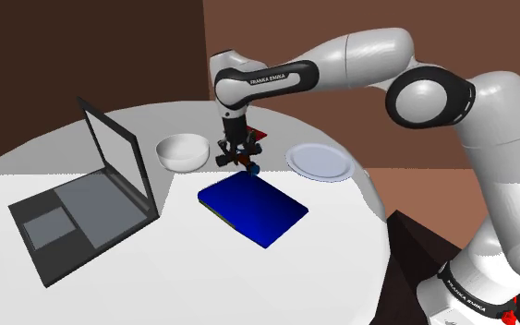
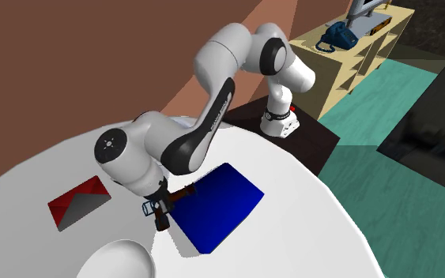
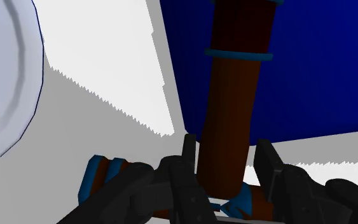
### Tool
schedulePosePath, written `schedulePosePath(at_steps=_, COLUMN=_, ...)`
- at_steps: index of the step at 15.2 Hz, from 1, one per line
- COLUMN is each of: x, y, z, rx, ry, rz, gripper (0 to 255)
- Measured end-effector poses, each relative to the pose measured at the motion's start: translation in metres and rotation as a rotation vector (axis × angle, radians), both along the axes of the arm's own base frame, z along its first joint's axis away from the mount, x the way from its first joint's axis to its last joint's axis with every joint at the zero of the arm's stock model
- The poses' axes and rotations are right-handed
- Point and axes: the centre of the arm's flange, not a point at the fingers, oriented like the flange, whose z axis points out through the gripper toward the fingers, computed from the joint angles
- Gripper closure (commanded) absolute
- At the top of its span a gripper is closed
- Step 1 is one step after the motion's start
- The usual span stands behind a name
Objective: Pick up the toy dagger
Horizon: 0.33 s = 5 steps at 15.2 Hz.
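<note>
In the shoulder view the laptop lay nearest. At the blue book's twelve o'clock the gripper (image 1: pixel 246 164) clasped the toy dagger (image 3: pixel 234 95) by its brown shaft. A white bowl (image 1: pixel 180 152) sat at the gripper's nine o'clock and a plate (image 1: pixel 320 162) at three.

toy dagger (image 3: pixel 231 121): dark brown shaft, blue bands
book (image 1: pixel 253 208): deep blue cover
bowl (image 1: pixel 180 151): white
plate (image 1: pixel 320 162): pale grey-white
laptop (image 1: pixel 82 208): dark grey
surface (image 1: pixel 156 268): white
end effector (image 3: pixel 227 147): black
</note>
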Motion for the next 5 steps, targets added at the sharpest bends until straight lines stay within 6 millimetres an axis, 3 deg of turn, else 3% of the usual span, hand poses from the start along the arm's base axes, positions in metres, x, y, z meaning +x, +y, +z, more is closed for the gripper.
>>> schedulePosePath(at_steps=5, x=-0.001, y=0.0, z=0.024, rx=0.0, ry=0.0, rz=0.0, gripper=255)
